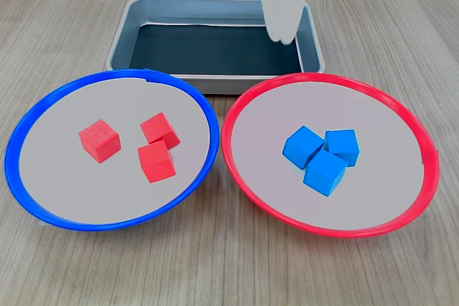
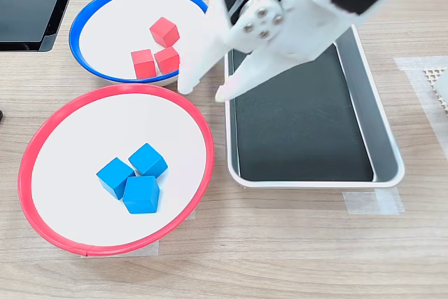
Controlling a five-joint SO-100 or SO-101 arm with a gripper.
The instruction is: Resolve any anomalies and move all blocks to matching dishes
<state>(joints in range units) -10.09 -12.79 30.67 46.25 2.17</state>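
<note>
Blue-rimmed dish: holds three red blocks, clustered near its centre. Red-rimmed dish: holds three blue blocks, touching one another. Colours are mismatched in both dishes. The dishes sit side by side on the wooden table. The grey metal tray behind them contains nothing. The white gripper hangs above the tray's edge, jaws parted, holding nothing.
</note>
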